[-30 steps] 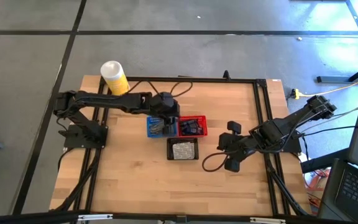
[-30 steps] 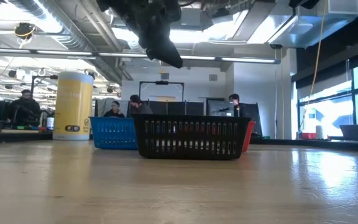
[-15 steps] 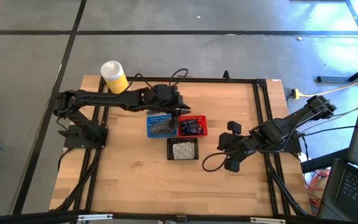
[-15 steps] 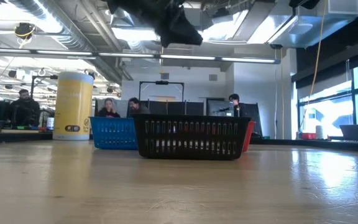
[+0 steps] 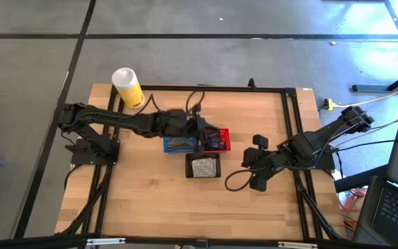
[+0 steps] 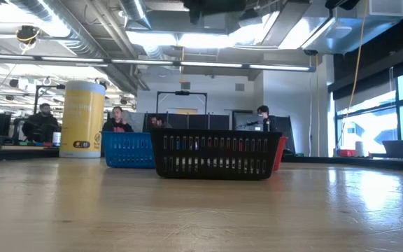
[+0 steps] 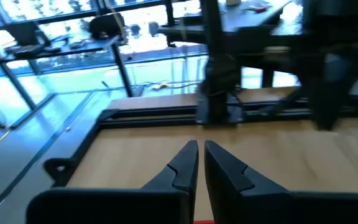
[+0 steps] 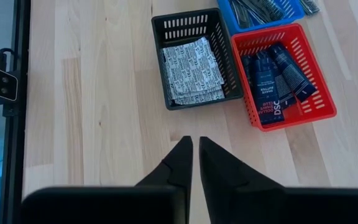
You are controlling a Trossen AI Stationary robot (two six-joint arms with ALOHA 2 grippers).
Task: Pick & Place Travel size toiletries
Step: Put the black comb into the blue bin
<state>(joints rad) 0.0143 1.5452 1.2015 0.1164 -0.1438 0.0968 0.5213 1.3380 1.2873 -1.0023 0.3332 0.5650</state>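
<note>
Left gripper (image 7: 198,163): jaws nearly closed, a thin slit between the fingertips, nothing between them. In the high view it (image 5: 209,131) hangs above the red basket (image 5: 220,142), arm stretched across from the surface's left edge.

Right gripper (image 8: 192,154): jaws likewise almost together, empty. It (image 5: 256,162) waits well to the right of the red basket, above bare wood.

Red basket holds dark navy tubes (image 8: 272,78) with white lettering, lying side by side. Blue basket (image 5: 176,144) touches the red basket's left side and holds slim grey tubes (image 8: 265,7). Black basket (image 5: 204,167) sits just in front of the red one and holds white printed packets (image 8: 192,71), stacked flat.

White-and-yellow canister (image 5: 127,86) stands upright, far left and behind the red basket, near the wooden surface (image 5: 150,200) back corner.

Low view: people (image 6: 118,120) seated in the room beyond.
</note>
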